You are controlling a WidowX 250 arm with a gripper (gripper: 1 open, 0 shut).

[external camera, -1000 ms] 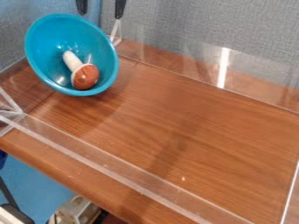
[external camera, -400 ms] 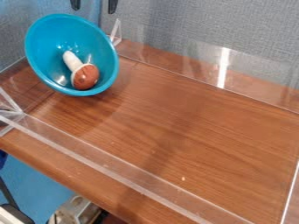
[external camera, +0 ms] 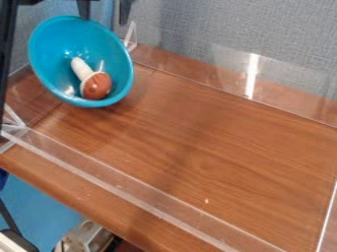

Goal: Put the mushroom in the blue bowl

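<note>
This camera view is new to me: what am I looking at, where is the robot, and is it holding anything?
There is one picture, taken from a camera looking down at an angle across a wooden table edged with clear plastic walls. At the upper left a blue bowl sits tipped towards the camera. Inside it lies a toy mushroom, pale stem up, brown cap low in the bowl. The robot is barely in the picture: dark finger tips of its gripper poke in at the top edge, above the bowl, and another dark part of it runs down the upper left edge. The jaws are open and hold nothing. The mushroom rests free in the bowl, so it seems the job is done.
</note>
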